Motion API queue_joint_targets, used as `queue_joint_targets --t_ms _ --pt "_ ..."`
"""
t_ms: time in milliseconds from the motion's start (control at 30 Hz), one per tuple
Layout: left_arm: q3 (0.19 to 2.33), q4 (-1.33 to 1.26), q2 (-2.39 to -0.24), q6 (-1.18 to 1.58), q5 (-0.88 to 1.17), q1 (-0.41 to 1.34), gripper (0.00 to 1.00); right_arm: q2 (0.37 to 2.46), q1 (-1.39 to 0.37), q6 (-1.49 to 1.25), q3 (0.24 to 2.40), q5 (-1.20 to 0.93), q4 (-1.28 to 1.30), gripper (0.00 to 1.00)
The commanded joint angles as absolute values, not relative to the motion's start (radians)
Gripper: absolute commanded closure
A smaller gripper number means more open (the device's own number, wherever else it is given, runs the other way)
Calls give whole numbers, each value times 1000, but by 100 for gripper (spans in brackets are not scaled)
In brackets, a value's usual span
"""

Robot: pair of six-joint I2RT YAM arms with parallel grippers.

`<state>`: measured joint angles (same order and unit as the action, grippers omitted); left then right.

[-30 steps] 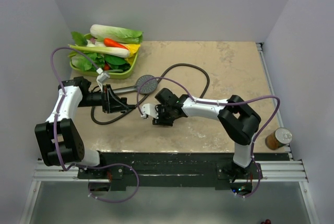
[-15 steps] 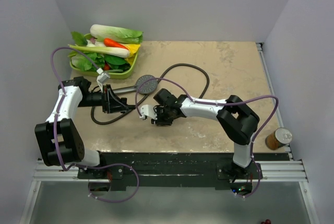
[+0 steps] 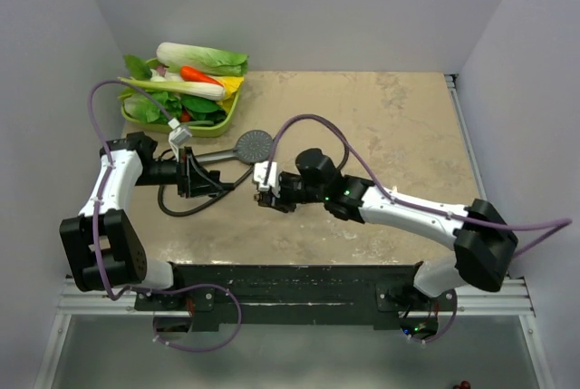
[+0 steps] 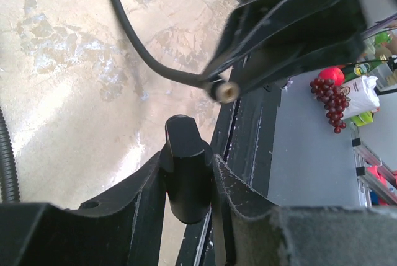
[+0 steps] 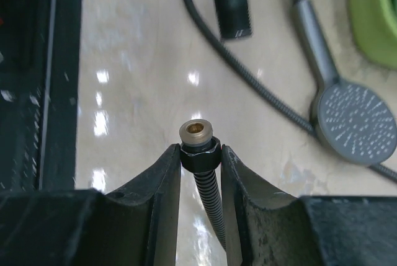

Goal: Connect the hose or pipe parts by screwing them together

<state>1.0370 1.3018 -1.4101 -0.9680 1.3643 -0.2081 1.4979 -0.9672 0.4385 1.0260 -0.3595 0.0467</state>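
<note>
While a black fitting is clamped by the left gripper, the hose nut is pinched by the right gripper near the shower head.

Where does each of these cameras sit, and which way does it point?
Top: above and behind the bases, looking down at the table; both arms show.
Left wrist: on the left arm, looking along the left gripper, shut on the black fitting.
Right wrist: on the right arm, looking along the right gripper, shut on the hose nut.
Shared: both wrist views show the hose's end.
</note>
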Motion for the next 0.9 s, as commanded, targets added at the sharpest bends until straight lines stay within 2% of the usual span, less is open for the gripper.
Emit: queue_joint_targets --t_ms 0,67,167,300,433,733,867 --pt "1083 1316 -1365 -1002 1405 -196 100 1352 -959 118 867 -459 -448 95" --pt "1097 1316 -1350 -991 1404 -187 100 1335 -957 51 792 -453 -566 96" --pt "1123 1316 -1312 -986 1396 -153 100 1365 -959 -20 798 -486 -613 96" --pt "1150 1316 -1266 -977 1393 -107 100 1422 -943 -222 713 -512 -898 94" --pt "1163 1316 -1253 -968 1375 -86 100 1474 -950 -186 775 -505 -779 91" --pt "1146 1316 -1236 -985 1275 -22 100 1416 -963 -43 845 -420 -589 92" --pt "1149 1316 -1236 -985 1258 -9 100 1414 -1021 116 903 -330 -438 92"
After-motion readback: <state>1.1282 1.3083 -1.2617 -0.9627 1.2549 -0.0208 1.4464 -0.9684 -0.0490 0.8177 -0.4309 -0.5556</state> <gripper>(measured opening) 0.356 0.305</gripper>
